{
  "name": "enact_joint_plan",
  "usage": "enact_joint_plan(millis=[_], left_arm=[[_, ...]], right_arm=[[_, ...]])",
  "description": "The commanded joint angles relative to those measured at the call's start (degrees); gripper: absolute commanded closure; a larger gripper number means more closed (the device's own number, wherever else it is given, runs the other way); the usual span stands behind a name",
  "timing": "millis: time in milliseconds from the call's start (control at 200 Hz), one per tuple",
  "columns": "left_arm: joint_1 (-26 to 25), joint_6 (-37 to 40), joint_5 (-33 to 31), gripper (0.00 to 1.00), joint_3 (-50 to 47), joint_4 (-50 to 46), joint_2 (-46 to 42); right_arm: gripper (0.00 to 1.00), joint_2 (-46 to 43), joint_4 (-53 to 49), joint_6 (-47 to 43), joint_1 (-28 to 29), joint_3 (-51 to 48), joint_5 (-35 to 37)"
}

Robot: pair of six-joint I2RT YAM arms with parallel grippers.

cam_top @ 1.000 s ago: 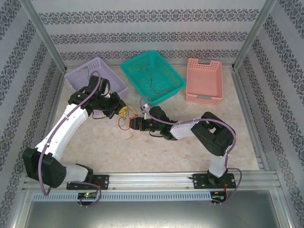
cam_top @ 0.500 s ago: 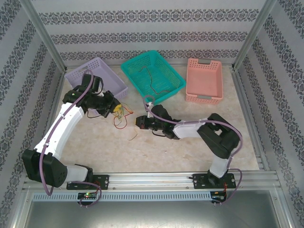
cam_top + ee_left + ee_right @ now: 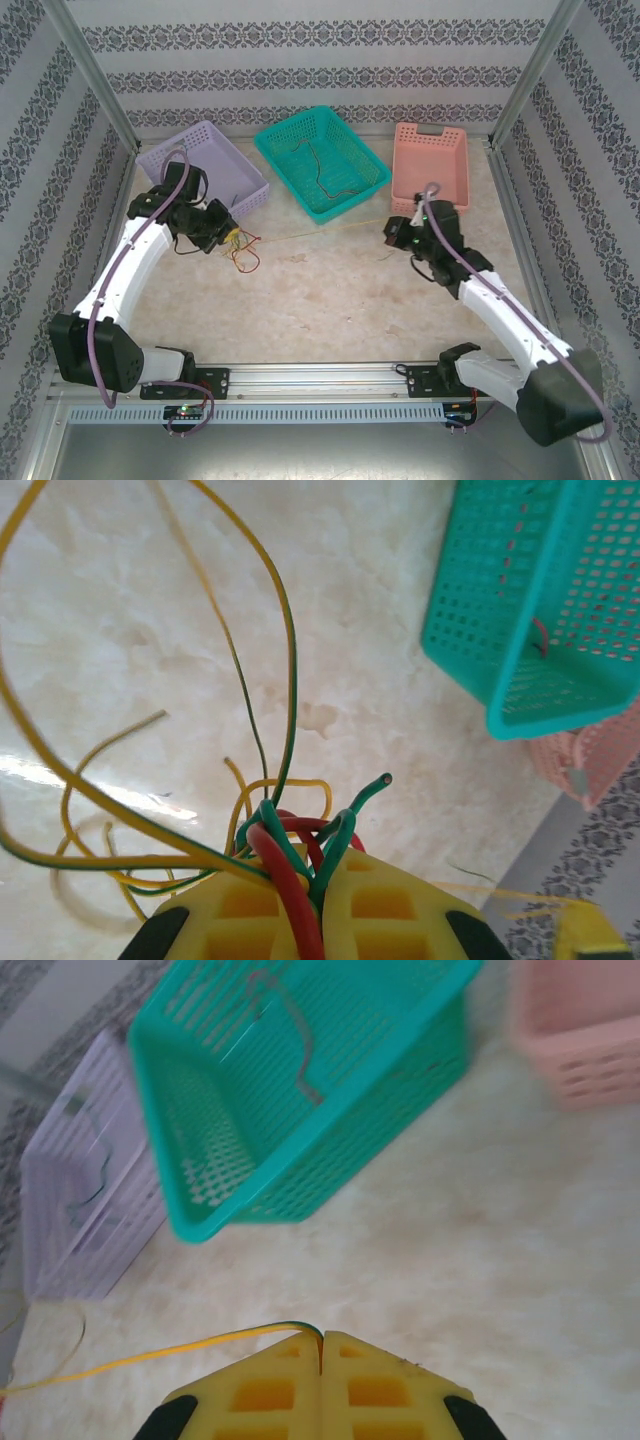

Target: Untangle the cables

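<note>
Gripping cable tangle (image 3: 290,832), left pincer (image 3: 300,885); right pincer (image 3: 321,1345) clenched on yellow strand (image 3: 210,1341), seemingly taut; teal basket (image 3: 290,150) just beyond.

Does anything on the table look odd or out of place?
A yellow cable runs nearly straight from the tangle in the left gripper to the shut right gripper. The teal basket sits askew.

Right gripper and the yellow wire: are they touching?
Touching. The right wrist view shows the right gripper shut, the yellow wire pinched between its pads.
</note>
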Motion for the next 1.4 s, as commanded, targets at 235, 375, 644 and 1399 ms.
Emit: enact_joint_plan(millis=[235, 375, 644, 1399], left_arm=[[0.92, 6.61, -11.18, 1.0, -6.73, -3.19, -1.12], [1.02, 8.98, -15.77, 1.0, -9.03, -4.54, -2.47], [1.49, 12.4, -19.74, 1.0, -8.47, -6.05, -4.81], [0.4, 2.22, 14.64, 1.0, 5.37, 18.62, 1.4]], right_arm=[[1.0, 0.24, -18.28, -3.6, -14.51, 17.03, 7.6], [1.0, 2.24, -20.34, -2.6, -20.21, 23.01, 7.18], [1.0, 4.14, -23.23, -1.21, -21.02, 26.4, 7.23], [0.51, 11.99, -21.85, -11.42, 4.93, 22.07, -4.89]])
